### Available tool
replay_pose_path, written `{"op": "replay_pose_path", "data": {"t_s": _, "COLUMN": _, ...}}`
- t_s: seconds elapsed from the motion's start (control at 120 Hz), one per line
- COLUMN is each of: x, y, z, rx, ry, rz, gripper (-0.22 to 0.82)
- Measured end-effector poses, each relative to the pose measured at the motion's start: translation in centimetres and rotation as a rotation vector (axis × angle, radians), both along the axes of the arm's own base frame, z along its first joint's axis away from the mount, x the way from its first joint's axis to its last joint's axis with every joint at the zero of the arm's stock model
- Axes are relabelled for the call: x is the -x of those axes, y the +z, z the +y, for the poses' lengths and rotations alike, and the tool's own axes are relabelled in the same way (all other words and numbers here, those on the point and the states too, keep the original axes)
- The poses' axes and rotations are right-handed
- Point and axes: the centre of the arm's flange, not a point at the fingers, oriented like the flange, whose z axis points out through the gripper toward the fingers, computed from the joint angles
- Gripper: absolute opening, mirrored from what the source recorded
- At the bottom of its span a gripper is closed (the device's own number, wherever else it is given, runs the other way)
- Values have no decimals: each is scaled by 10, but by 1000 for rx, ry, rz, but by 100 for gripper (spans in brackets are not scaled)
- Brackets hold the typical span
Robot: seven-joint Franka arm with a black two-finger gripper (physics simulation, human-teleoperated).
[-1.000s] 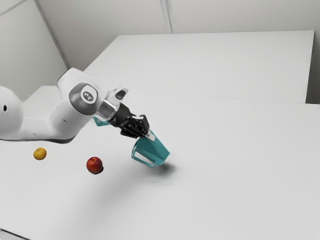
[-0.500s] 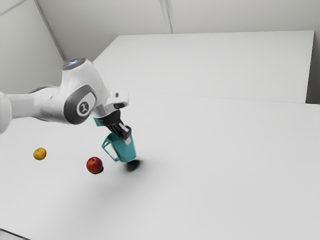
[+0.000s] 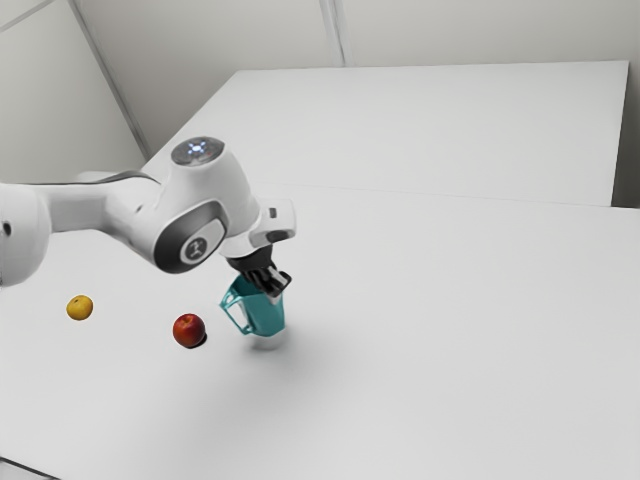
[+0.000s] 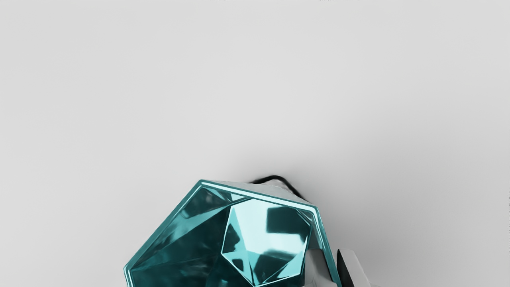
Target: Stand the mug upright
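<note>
The teal faceted mug stands nearly upright with a slight tilt, its handle toward the exterior view's left and its base at or just above the table; contact is unclear. At its rim is my gripper, pointing down from above. Looking into the open mouth of the mug, the wrist view shows its inner bottom. One finger of the gripper is inside the mug and the other outside, pinching the wall between them.
A red apple rests on the white table near the mug's handle side. An orange lies farther toward the exterior view's left.
The mug, held in my gripper, has swung from a strong tilt to nearly upright. It moved toward the exterior view's left, then slightly back right and lower. The apple and orange stayed put.
</note>
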Motion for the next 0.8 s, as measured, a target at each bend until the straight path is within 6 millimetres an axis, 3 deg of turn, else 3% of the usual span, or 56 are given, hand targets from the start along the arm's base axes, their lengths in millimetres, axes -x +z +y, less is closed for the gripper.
{"op": "replay_pose_path", "data": {"t_s": 0.333, "x": -14, "y": -17, "z": -10, "rx": 31, "ry": 101, "rz": -71, "gripper": -18}}
{"op": "replay_pose_path", "data": {"t_s": 0.8, "x": -19, "y": -29, "z": -32, "rx": -14, "ry": 56, "rz": -170, "gripper": -18}}
